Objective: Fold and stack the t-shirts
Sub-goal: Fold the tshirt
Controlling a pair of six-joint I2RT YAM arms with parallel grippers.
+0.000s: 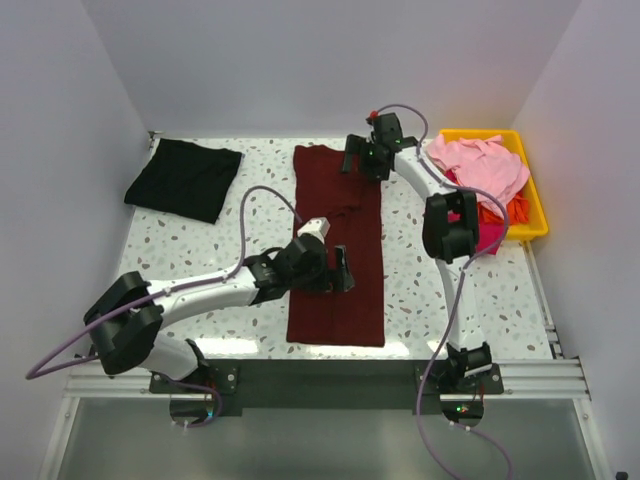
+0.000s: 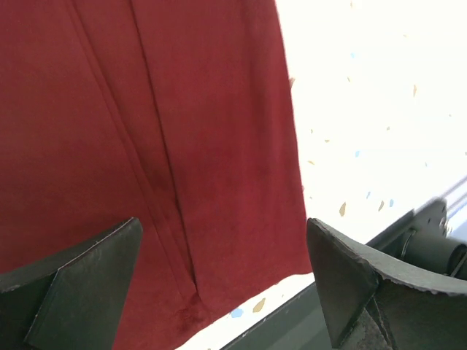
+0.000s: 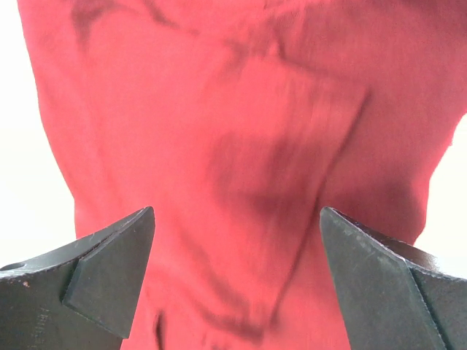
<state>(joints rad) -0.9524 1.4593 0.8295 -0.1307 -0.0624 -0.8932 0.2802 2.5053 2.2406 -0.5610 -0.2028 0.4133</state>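
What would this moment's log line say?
maroon t-shirt: folded lengthwise | left gripper: open over it | right gripper: open, far end | black t-shirt: far left

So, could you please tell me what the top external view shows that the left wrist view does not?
Only the top external view shows the folded black t-shirt, the yellow bin holding a light pink t-shirt, and the right end effector over the far end of the maroon t-shirt. Only the left wrist view shows the lengthwise creases in that cloth up close. Both show the maroon t-shirt, the speckled table and the open left end effector over the shirt.
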